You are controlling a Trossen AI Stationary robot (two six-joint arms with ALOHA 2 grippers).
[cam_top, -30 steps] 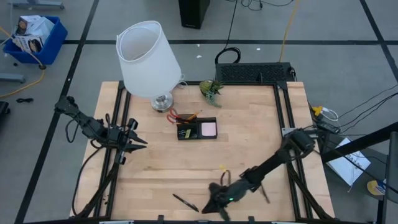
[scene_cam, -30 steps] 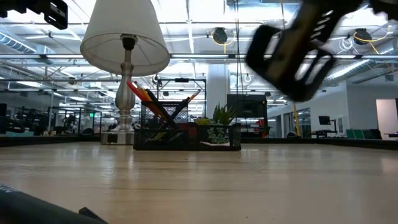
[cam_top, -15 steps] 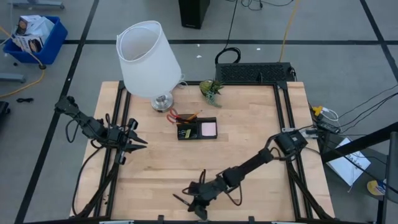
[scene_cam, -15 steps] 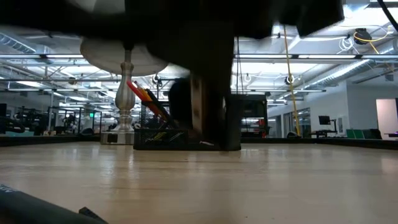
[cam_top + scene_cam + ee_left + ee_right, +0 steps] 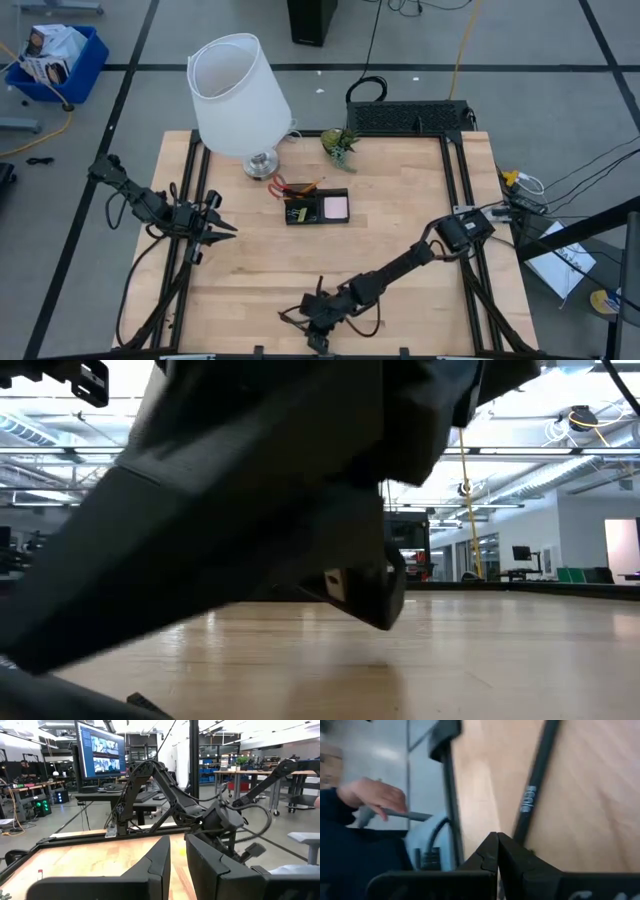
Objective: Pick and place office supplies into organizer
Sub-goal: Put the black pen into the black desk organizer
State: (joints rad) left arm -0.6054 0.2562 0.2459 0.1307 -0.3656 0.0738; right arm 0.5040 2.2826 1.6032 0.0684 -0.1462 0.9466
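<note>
Since the earlier frame, the right gripper [image 5: 318, 335] has been swung from the table's near right area toward the near middle and lowered over the slim black pen [image 5: 534, 790], which lies on the light wooden table [image 5: 400, 240] near its front edge. Its fingers are seen closed, with nothing between them. The pen's long axis is seen diagonal to the front edge; its tip direction cannot be told. The left gripper [image 5: 222, 229] is held at the left edge, nearly closed and empty. The small black compartment organizer [image 5: 317, 207] is unmoved, well apart.
</note>
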